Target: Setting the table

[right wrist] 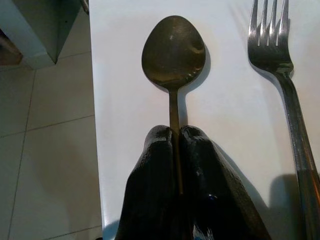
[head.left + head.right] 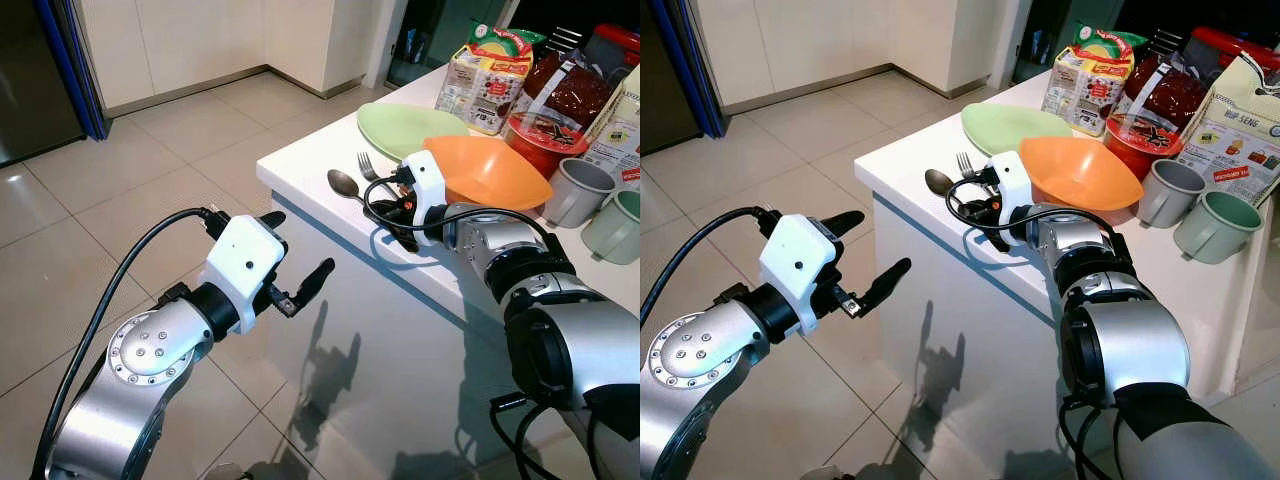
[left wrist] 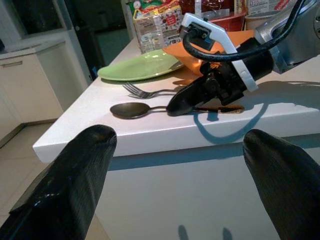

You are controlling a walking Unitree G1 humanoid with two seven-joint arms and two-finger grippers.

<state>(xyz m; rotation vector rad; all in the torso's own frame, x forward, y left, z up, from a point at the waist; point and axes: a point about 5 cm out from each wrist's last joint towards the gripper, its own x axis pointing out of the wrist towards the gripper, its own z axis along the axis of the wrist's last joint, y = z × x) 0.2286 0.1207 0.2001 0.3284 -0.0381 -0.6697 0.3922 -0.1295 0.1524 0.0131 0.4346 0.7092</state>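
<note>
- Spoon (image 1: 173, 52): dark metal, lying flat on the white table (image 2: 310, 160) near its corner edge, bowl toward the corner; handle pinched between the two black fingers of the right pincer (image 1: 176, 150).
- Right pincer: clenched on the spoon handle, resting low on the tabletop just beside the orange bowl (image 2: 490, 170).
- Fork (image 1: 280, 60): lying beside the spoon, roughly parallel to it, tines pointing the same way as the spoon's bowl.
- Green plate (image 2: 405, 125): flat, just beyond the fork, touching or partly under the orange bowl.
- Orange bowl: tilted, sitting behind the right wrist.
- Red container (image 2: 540, 135): behind the orange bowl.
- Two mugs, grey (image 2: 1170, 190) and pale green (image 2: 1215, 225): side by side past the bowl.
- Food packets (image 2: 490, 75): standing in a row at the back of the table.
- Left pincer (image 2: 295, 270): released, fingers spread wide apart, held in the air off the table's corner, above the tiled floor (image 2: 150, 170).
</note>
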